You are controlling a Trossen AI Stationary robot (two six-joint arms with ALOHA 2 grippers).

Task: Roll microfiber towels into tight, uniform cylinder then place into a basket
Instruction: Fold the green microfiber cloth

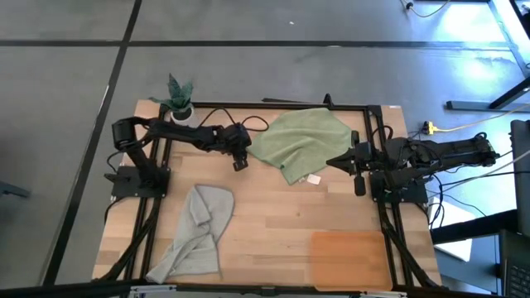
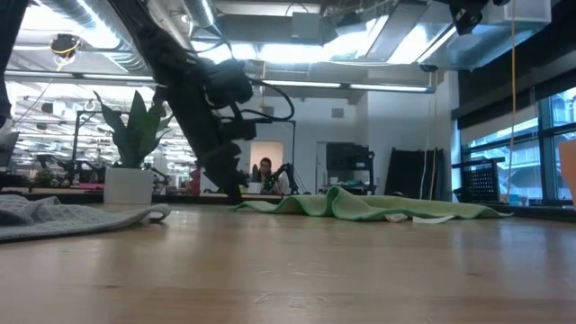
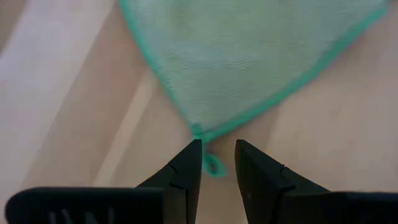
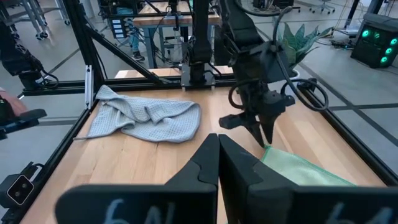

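Towels, microfiber: two.

One sage green towel point(image 1: 300, 140), spread loosely and rumpled on the table's far half, lying between the two grippers. Small white tag point(image 1: 314, 179) at its near edge, on the side toward the right gripper. Left-hand corner, edged in brighter green with a small loop point(image 3: 213, 164), directly ahead of the left gripper's fingertips and just short of them; loop showing in the gap between the two fingers, not clamped.

One light grey towel point(image 1: 195, 234), crumpled and partly folded over itself, well apart from both grippers, on the near side of the left gripper toward the table's near left corner.

Basket: one. Orange-brown basket point(image 1: 349, 258), on the table's near right part, on the near side of the right gripper and well apart from it. Holding neither towel.

Grippers: two.
Left gripper point(image 1: 240, 161), low over the wood at the green towel's left corner, fingers slightly parted, nothing pinched.
Right gripper point(image 1: 332, 161), waiting high above the green towel's right side, fingers pressed together, holding nothing.

Other items: one potted plant in a white pot point(image 1: 180, 102), at the far left corner, behind the left arm. One pale wood table point(image 1: 273, 219). One person point(image 2: 266, 175) visible far off in the room beyond.
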